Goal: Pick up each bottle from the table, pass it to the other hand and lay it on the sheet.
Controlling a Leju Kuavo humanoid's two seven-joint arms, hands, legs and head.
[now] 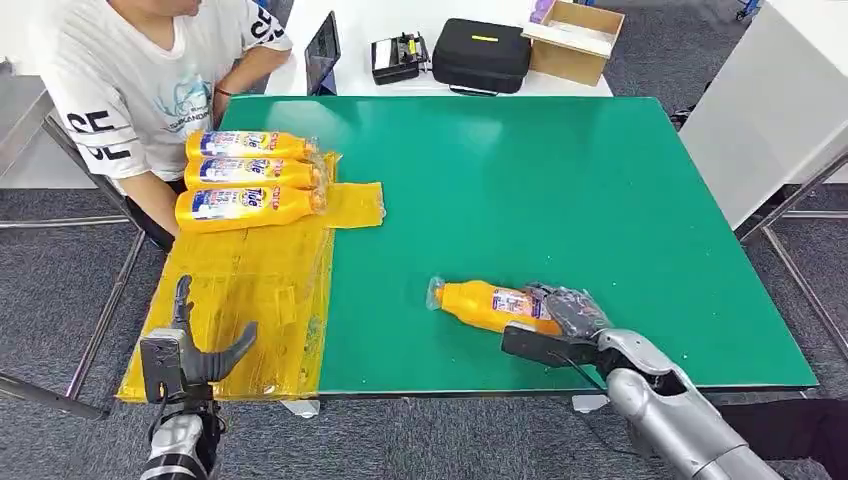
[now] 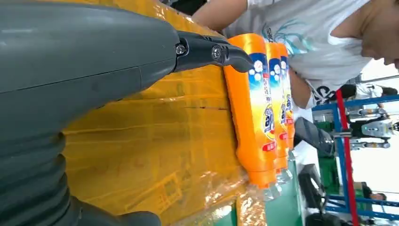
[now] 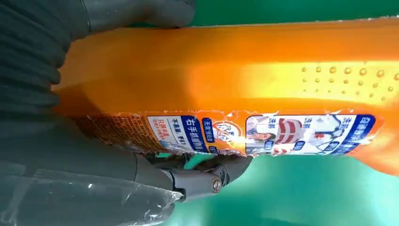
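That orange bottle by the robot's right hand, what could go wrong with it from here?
The bottle lies flat on the green table, with the right hand wrapped around its base, so it might slip or tilt when lifted. The left hand waits open over the yellow sheet, so the handover could fumble. A person sits close to that sheet.

"Tide" reads on the labels of the three bottles (image 1: 250,178) lying on the far left; the person's sleeve (image 1: 95,135) shows "SE".

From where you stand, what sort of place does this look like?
Probably a robotics lab or test room: a green worktable on grey carpet, a black equipment case and cardboard box on a white desk behind, and blue metal racking in the background.
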